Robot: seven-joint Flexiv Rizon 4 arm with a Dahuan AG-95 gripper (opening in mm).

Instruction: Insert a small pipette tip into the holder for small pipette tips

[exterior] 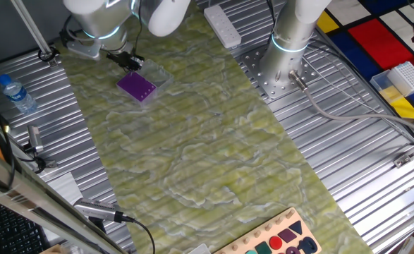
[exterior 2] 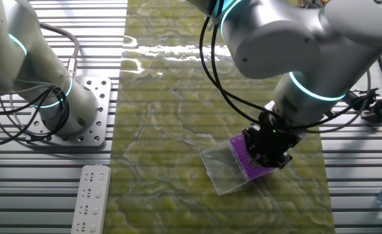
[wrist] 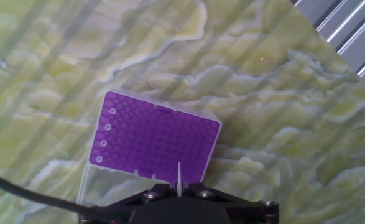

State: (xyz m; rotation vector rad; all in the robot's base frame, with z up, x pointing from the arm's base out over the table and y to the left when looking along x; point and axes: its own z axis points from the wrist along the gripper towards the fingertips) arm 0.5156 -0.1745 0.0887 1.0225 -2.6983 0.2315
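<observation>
The purple holder (wrist: 151, 144) lies flat on the green mat, its top a fine grid of holes, with several white tips seated along its left edge. It also shows in one fixed view (exterior: 136, 86) and in the other fixed view (exterior 2: 248, 158), with its clear cover (exterior 2: 223, 168) beside it. My gripper (wrist: 178, 185) is shut on a small clear pipette tip (wrist: 178, 177) that points down over the holder's near edge. The gripper (exterior 2: 272, 148) hovers just above the holder (exterior: 125, 60).
A second arm's base (exterior: 284, 56) stands on the metal table. A white gridded rack (exterior: 410, 76) sits at the right, a water bottle (exterior: 16, 94) at the left, a power strip (exterior 2: 90, 198), and a shape puzzle board (exterior: 277, 240) at the front.
</observation>
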